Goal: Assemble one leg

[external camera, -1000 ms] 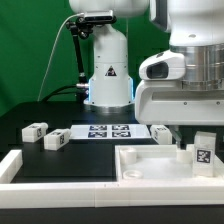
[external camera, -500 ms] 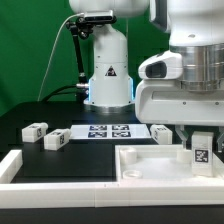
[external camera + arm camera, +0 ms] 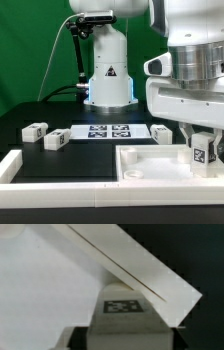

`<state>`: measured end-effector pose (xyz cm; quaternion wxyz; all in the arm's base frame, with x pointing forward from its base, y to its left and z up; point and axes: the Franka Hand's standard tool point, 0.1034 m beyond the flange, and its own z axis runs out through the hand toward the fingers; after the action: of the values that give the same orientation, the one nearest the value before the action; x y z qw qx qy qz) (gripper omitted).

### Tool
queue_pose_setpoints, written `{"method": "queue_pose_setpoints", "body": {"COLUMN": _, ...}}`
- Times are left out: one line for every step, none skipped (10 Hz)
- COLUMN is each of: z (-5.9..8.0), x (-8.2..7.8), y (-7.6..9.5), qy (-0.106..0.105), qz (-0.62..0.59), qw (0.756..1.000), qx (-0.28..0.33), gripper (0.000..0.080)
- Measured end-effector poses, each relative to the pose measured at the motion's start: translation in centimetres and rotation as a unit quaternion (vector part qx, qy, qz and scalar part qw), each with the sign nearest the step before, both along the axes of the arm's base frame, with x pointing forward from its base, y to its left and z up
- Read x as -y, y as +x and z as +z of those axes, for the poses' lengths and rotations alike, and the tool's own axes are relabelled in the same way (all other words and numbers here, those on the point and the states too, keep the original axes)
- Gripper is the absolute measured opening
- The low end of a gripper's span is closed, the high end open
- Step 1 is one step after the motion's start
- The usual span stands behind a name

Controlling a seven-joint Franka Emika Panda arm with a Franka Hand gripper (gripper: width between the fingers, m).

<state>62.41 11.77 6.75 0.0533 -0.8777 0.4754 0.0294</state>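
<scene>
The gripper (image 3: 203,140) pinches the leg (image 3: 203,153) between its fingers, holding it upright with the tag sticker facing outward. Directly below the gripper lies the white tabletop (image 3: 150,165); the wrist view shows the leg (image 3: 123,314) close to the tabletop's raised rim (image 3: 140,269). Whether the two touch cannot be told.

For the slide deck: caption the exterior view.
Panda hand holds a tagged white leg upright over the tabletop's corner; three more legs lie nearby.
</scene>
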Motion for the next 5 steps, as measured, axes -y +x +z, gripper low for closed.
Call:
{"method": "queue_pose_setpoints", "body": {"z": -0.02, "x": 0.03, "y": -0.01, "qy": 0.006, "qz": -0.049, "qw": 0.999, "qx": 0.001, "gripper": 0.0290}}
{"method": "queue_pose_setpoints", "body": {"z": -0.03, "x": 0.16, "y": -0.06, "qy": 0.014, "qz": -0.103, "qw": 0.995, "qx": 0.005, "gripper": 0.0290}}
{"method": "queue_pose_setpoints", "body": {"z": -0.06, "x": 0.15, "y": -0.15, "qy": 0.021, "qz": -0.158, "qw": 0.987, "qx": 0.009, "gripper": 0.0290}}
{"method": "queue_pose_setpoints", "body": {"z": -0.04, "x": 0.14, "y": -0.22, "qy": 0.027, "qz": -0.218, "qw": 0.975, "qx": 0.013, "gripper": 0.0290}}
{"method": "queue_pose_setpoints", "body": {"z": -0.05, "x": 0.08, "y": -0.25, "qy": 0.034, "qz": -0.262, "qw": 0.964, "qx": 0.012, "gripper": 0.0290}}
